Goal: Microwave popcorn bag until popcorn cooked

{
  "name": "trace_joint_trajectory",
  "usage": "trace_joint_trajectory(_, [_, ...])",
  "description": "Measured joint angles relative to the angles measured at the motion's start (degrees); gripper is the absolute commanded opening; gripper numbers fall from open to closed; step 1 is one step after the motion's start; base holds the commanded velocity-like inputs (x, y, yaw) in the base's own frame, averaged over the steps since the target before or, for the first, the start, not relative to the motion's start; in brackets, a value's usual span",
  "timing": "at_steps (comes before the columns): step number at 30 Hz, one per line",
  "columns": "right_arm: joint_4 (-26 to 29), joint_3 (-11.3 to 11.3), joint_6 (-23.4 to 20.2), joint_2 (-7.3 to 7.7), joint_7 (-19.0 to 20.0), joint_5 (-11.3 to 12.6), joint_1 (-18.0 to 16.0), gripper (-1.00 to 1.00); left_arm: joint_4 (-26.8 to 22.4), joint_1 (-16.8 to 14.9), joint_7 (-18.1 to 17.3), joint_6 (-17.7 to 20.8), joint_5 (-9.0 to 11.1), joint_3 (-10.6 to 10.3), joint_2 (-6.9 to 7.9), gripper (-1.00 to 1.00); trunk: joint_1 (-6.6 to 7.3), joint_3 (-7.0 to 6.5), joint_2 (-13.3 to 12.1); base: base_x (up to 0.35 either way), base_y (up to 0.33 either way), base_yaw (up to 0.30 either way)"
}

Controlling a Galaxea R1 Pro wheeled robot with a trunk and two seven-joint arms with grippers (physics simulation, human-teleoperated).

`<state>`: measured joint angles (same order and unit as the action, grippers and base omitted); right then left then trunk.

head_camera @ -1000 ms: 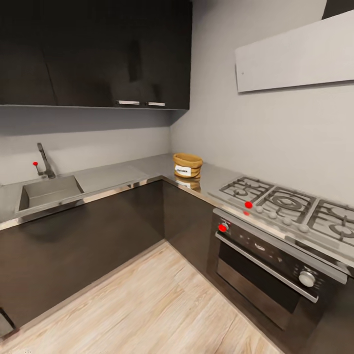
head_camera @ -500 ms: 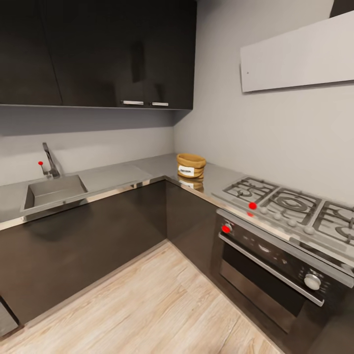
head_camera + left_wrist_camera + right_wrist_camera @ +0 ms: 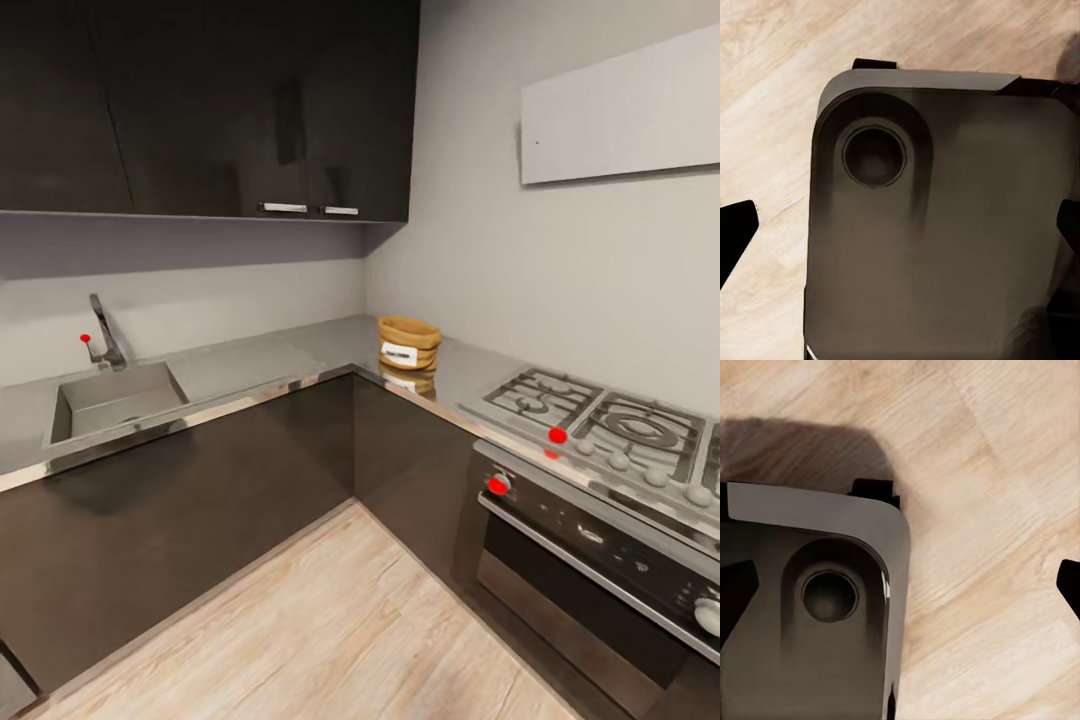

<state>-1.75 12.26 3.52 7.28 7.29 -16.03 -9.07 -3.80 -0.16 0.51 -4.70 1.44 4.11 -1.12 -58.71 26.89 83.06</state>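
Below, the left gripper (image 3: 900, 232) and the right gripper (image 3: 900, 585) are seen spread wide and empty over the robot base (image 3: 937, 225) and plank floor (image 3: 982, 472). Well apart, the popcorn bag (image 3: 408, 343) is set on the countertop (image 3: 240, 355), between the sink (image 3: 115, 400) and the hob (image 3: 610, 425).

1. On the table (image 3: 300, 350), in the corner where its two runs meet: the popcorn bag (image 3: 408, 343), upright, close to the wall behind.
2. Left of the bag, well apart, set into the table: the sink (image 3: 115, 398), with the tap (image 3: 105, 335) behind it.
3. Right of the bag, also set into the table: the hob (image 3: 610, 425).
4. Under the hob: the oven (image 3: 600, 575).
5. Above the table, on the wall: the upper cabinets (image 3: 210, 105).
6. Below, before both runs: the floor (image 3: 330, 640).
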Motion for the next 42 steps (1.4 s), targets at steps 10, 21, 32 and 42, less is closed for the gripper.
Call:
trace_joint_trajectory(10, [0.0,0.0,0.1,-0.14,0.0,0.0,0.0,1.00,0.0,0.0,0.0,0.0,0.0,0.0,0.00,1.00,0.00,0.00,0.0,0.227,0.206,0.000])
trace_joint_trajectory(21, [0.0,0.0,0.2,-0.19,0.0,0.0,0.0,1.00,0.0,0.0,0.0,0.0,0.0,0.0,0.00,1.00,0.00,0.00,0.0,0.227,0.156,0.000])
trace_joint_trajectory(32, [0.0,0.0,0.5,-0.20,0.0,0.0,0.0,1.00,0.0,0.0,0.0,0.0,0.0,0.0,0.00,1.00,0.00,0.00,0.0,0.227,0.142,0.000])
trace_joint_trajectory(42, [0.0,0.0,0.5,-0.20,0.0,0.0,0.0,1.00,0.0,0.0,0.0,0.0,0.0,0.0,0.00,1.00,0.00,0.00,0.0,0.211,0.118,0.000])
